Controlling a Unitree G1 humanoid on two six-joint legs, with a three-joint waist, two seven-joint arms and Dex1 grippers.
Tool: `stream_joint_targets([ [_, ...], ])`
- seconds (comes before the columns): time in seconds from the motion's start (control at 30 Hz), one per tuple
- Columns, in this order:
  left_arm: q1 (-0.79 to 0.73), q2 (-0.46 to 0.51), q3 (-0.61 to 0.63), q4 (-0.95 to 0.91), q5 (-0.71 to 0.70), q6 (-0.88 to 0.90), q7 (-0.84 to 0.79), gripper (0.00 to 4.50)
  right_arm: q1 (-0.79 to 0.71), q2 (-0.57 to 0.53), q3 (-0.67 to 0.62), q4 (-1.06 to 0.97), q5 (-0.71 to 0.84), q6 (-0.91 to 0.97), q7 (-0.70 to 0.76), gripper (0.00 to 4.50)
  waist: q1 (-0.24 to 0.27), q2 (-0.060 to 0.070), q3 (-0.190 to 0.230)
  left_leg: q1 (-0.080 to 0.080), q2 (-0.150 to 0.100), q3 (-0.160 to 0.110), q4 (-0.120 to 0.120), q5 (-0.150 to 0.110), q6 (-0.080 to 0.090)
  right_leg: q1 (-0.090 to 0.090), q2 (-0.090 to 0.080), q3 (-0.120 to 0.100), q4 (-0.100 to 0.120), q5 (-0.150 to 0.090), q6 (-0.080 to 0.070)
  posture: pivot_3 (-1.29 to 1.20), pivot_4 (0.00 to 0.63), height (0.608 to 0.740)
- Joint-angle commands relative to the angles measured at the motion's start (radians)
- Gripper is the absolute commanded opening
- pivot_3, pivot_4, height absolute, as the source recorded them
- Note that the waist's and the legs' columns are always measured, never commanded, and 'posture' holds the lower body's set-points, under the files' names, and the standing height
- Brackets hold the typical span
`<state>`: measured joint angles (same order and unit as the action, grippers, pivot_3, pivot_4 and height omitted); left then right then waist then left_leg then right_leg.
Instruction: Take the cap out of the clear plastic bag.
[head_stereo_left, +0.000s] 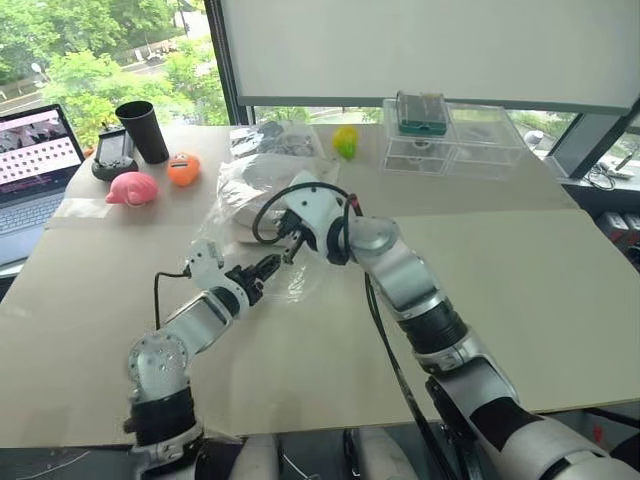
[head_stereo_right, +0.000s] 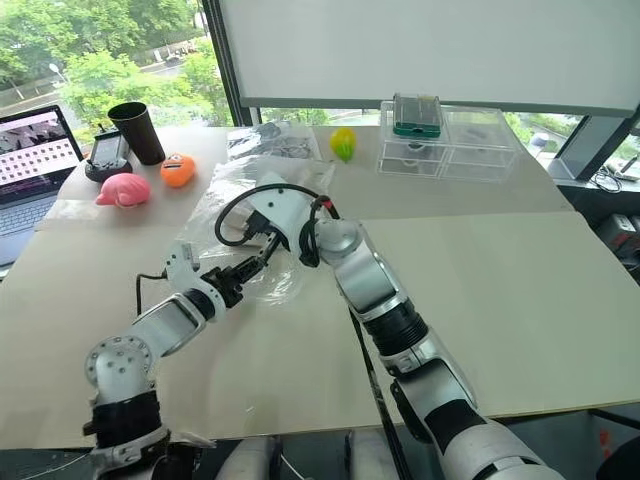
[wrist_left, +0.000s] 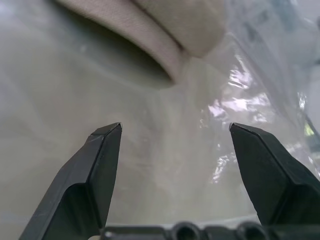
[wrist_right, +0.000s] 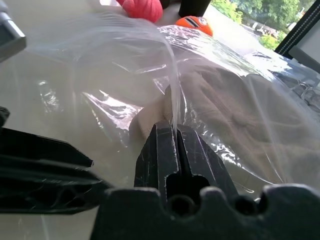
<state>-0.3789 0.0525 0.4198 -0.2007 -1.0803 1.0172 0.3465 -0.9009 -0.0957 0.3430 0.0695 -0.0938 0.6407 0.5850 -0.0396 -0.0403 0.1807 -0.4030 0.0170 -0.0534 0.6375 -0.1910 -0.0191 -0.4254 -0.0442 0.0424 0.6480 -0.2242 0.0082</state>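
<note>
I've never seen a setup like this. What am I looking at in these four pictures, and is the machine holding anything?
It is a two-armed robot at a table. Two pictures come from cameras in its head, looking down over its arms. The other two come from a camera on each wrist, looking along that gripper's two black fingers.

The right gripper is shut on a fold of the clear bag, lifting the plastic. Inside the bag lies the beige cap. The left gripper is open at the bag's near edge; its wrist picture shows the cap's rim ahead, between the open fingers, and it holds nothing.

Also on the table: a pink plush toy, an orange toy, a black cup, a laptop, a yellow-green toy and clear plastic boxes.
</note>
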Motion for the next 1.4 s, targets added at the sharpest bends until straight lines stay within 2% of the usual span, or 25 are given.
stream_joint_targets([
  [0.03,-0.052,-0.048,0.025,0.096,0.010,-0.088,0.024,3.68,-0.036,0.001,-0.009,-0.032,0.006,-0.031,-0.004,0.03,0.000,0.000,0.000,0.000,0.000,0.000,0.000,0.000,0.000,0.000,0.000,0.000,0.000,0.000,0.000,0.00,0.150,0.740],
  [0.23,-0.147,-0.091,-0.017,0.252,0.108,-0.226,-0.058,3.68,-0.029,-0.004,0.000,-0.056,0.003,-0.012,-0.002,0.03,0.004,0.000,0.000,0.001,-0.001,0.000,0.000,0.000,0.000,0.002,0.000,0.000,-0.001,0.000,0.000,0.00,0.150,0.740],
  [0.37,-0.175,-0.088,-0.052,0.230,0.075,-0.190,-0.135,3.68,-0.024,-0.009,-0.005,-0.068,0.002,0.002,-0.006,0.03,0.003,0.000,0.000,0.000,-0.001,0.000,0.000,0.000,0.000,0.001,0.000,0.000,-0.001,0.000,0.000,0.00,0.150,0.740],
  [0.5,-0.183,-0.106,-0.021,0.228,0.059,-0.201,-0.098,3.68,-0.024,-0.014,-0.007,-0.067,-0.001,0.002,-0.012,0.03,0.003,0.000,0.000,-0.001,-0.001,0.000,0.000,0.000,0.000,0.001,0.000,0.000,-0.001,0.000,0.001,0.00,0.150,0.740],
  [0.63,-0.237,-0.110,0.021,0.375,0.121,-0.262,-0.043,3.68,-0.023,-0.014,-0.009,-0.072,0.001,0.004,-0.017,0.03,0.003,0.000,0.000,0.000,-0.001,0.000,0.000,0.000,0.000,0.001,0.000,0.000,-0.001,0.000,0.001,0.00,0.150,0.740],
  [0.87,-0.319,-0.113,0.042,0.587,0.196,-0.374,-0.049,3.68,-0.018,-0.025,-0.009,-0.079,0.003,0.009,-0.015,0.03,0.003,0.000,0.000,0.001,-0.001,0.000,0.000,0.000,0.000,0.002,0.000,0.000,-0.002,0.000,0.002,0.00,0.150,0.740],
  [1.23,-0.443,-0.131,0.118,0.906,0.212,-0.568,-0.103,3.68,-0.010,-0.031,-0.005,-0.095,0.006,0.023,-0.015,0.03,0.005,-0.001,-0.003,0.004,-0.001,0.000,0.000,0.000,0.000,0.006,0.000,0.000,-0.002,-0.002,0.006,0.00,0.150,0.740],
  [1.37,-0.461,-0.129,0.131,0.950,0.216,-0.590,-0.121,3.68,-0.006,-0.033,-0.003,-0.099,0.006,0.026,-0.014,0.03,0.006,0.000,-0.005,0.005,-0.001,0.000,0.000,0.000,0.000,0.006,0.000,0.000,-0.002,-0.004,0.010,0.00,0.150,0.740],
  [1.4,-0.461,-0.129,0.135,0.951,0.213,-0.591,-0.124,3.42,-0.005,-0.033,-0.003,-0.099,0.006,0.026,-0.014,0.01,0.006,0.000,-0.005,0.005,-0.001,0.000,0.000,0.000,0.000,0.006,0.000,0.000,-0.002,-0.004,0.010,0.00,0.150,0.740],
])
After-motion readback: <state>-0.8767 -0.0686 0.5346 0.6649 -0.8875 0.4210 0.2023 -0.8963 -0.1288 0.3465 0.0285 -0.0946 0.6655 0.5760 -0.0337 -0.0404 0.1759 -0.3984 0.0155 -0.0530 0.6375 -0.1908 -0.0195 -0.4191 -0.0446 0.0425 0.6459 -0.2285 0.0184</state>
